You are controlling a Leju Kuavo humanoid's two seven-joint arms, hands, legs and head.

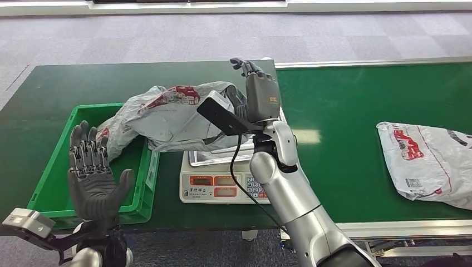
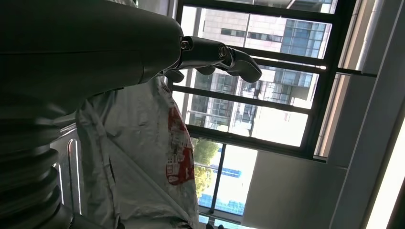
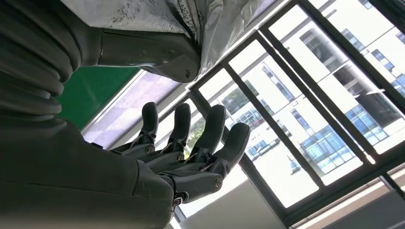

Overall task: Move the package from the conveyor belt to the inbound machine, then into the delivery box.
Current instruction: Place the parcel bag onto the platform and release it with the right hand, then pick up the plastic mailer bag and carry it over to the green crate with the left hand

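A grey plastic package with red print (image 1: pixel 172 114) lies slumped across the steel pan of the weighing scale (image 1: pixel 222 181) and over the rim of the green delivery box (image 1: pixel 55 167). My right hand (image 1: pixel 259 92) stands upright just right of the package, fingers bent and apart. In the right wrist view its thumb (image 3: pixel 153 52) lies against the package (image 3: pixel 157 12) while the other fingers (image 3: pixel 191 138) stay off it. My left hand (image 1: pixel 94 172) is raised at the box's near side, palm showing, fingers spread, holding nothing. The left wrist view shows the package (image 2: pixel 143 157) beyond that hand (image 2: pixel 95 43).
A second grey package with red print (image 1: pixel 428 161) lies on the green conveyor belt (image 1: pixel 356 111) at the right. The scale stands between the box and the belt. Grey carpet lies beyond the green table top (image 1: pixel 111 78).
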